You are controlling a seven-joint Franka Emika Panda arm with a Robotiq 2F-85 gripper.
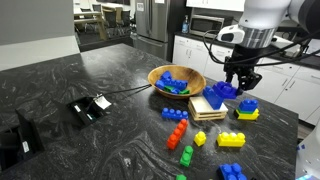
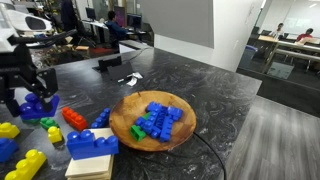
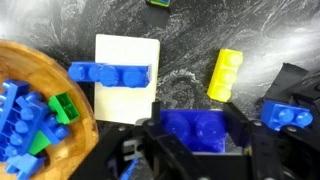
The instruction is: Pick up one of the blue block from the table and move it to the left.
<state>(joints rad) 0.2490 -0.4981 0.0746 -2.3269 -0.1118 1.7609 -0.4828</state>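
The gripper (image 3: 198, 126) has its two dark fingers pressed against the sides of a blue block (image 3: 205, 128), pinching it so that the block fills the gap between them. In an exterior view the gripper (image 2: 25, 88) hangs at the far edge of the toy pile with that blue block (image 2: 38, 103) at its tips, low over the table (image 2: 230, 90) (whether the block touches the dark marbled top or sits just clear of it, I cannot tell).

Just beside the held block a cream slab (image 3: 127, 78) lies flat, with a longer blue brick (image 3: 110, 73) sitting on it. On the other side a yellow brick (image 3: 226, 75) lies on the table, and a small blue brick (image 3: 285, 115) is near the edge of the wrist view.

Past the slab stands a wooden bowl (image 3: 12, 60) holding a heap of blue pieces and a green piece (image 3: 62, 108). The bowl (image 1: 200, 78) (image 2: 122, 125) sits near an edge of the table.

Farther out, a red brick (image 1: 175, 113), a green brick (image 1: 186, 155) and another yellow brick (image 1: 231, 140) are scattered on the table. A black cabled box (image 1: 90, 107) sits well apart from them.
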